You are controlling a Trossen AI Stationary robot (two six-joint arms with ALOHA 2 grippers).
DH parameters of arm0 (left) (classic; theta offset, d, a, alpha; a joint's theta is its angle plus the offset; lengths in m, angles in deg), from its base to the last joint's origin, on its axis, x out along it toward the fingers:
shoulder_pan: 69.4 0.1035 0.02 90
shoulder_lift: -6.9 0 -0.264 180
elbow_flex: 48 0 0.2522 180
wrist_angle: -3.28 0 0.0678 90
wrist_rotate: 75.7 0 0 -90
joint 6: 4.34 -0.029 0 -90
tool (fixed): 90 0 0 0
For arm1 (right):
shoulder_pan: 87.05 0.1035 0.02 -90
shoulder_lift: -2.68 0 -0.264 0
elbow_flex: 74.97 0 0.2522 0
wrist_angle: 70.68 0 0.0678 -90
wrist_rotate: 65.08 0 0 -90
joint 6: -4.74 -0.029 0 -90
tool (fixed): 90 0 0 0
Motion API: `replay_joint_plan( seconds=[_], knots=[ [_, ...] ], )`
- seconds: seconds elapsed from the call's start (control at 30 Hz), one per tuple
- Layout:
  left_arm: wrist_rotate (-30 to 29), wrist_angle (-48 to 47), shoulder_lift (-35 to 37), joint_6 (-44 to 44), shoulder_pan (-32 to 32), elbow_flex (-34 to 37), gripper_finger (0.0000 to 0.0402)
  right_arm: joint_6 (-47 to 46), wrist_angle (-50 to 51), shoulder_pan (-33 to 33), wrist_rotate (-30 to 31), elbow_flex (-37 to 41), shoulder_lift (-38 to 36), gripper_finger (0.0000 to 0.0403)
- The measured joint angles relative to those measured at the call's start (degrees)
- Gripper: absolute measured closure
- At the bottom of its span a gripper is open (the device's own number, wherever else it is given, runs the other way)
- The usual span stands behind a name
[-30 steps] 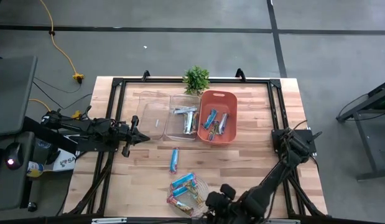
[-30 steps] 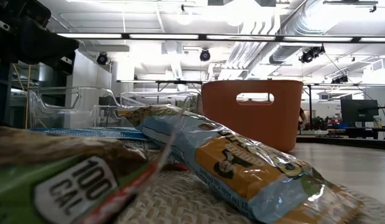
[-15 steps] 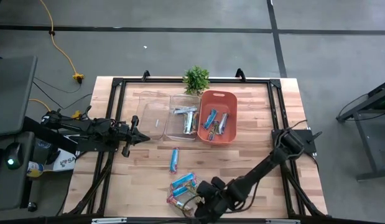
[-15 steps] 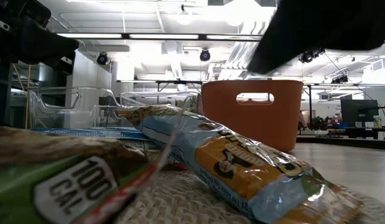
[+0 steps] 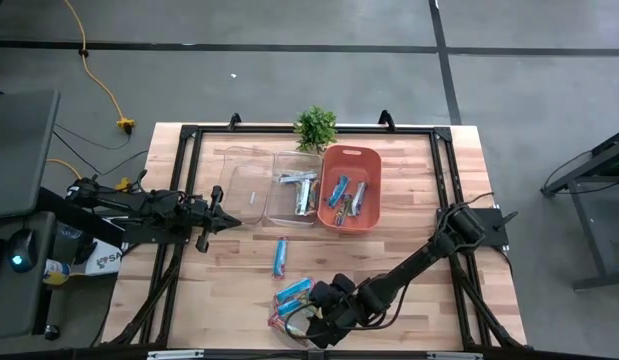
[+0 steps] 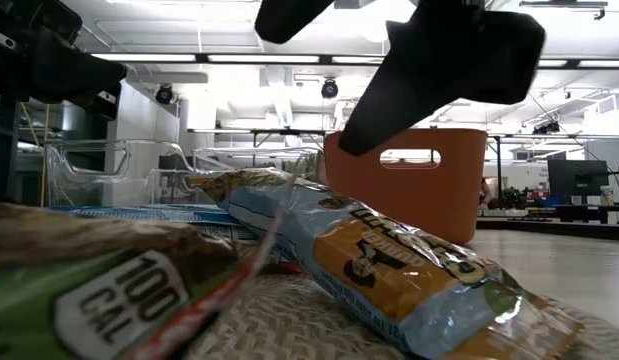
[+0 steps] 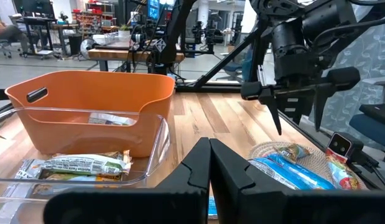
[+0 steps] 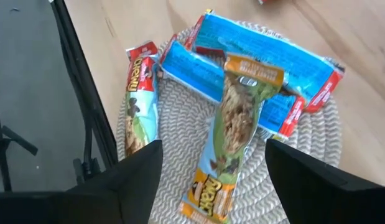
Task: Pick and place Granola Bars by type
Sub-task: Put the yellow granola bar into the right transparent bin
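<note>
Several granola bars lie on a round woven mat (image 8: 173,155) near the table's front edge: two blue bars (image 8: 267,56), a brown-gold and green one (image 8: 232,124) lying across them, and a Chewy bar (image 8: 139,106) beside them. My right gripper (image 8: 214,146) hovers open above the mat (image 5: 311,318), slanting down, one finger on either side of the brown-gold bar without touching it. Another blue bar (image 5: 280,256) lies alone on the table. My left gripper (image 5: 229,221) waits shut at the left, pointing level.
At the back stand an empty clear bin (image 5: 246,185), a clear bin (image 5: 297,190) with silver-wrapped bars, and an orange basket (image 5: 349,188) with blue and other bars. A small plant (image 5: 315,127) sits behind them. Bare wood lies to the right of the mat.
My right gripper has come down and moved toward the table's left edge, from beside the mat to over the bars on it. In the low view it has dropped into the picture from above. The bars have not moved.
</note>
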State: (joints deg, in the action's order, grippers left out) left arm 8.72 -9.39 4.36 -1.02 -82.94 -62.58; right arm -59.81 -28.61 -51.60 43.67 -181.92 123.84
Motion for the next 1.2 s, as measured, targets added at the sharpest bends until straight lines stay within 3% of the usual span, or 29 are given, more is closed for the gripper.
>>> replay_joint_plan(
  seconds=[1.2],
  knots=[
    [0.0,0.0,0.0,0.0,0.0,0.0,0.0400,0.4,-3.7,-0.3,2.9,0.0,3.5,0.0134]
  ],
)
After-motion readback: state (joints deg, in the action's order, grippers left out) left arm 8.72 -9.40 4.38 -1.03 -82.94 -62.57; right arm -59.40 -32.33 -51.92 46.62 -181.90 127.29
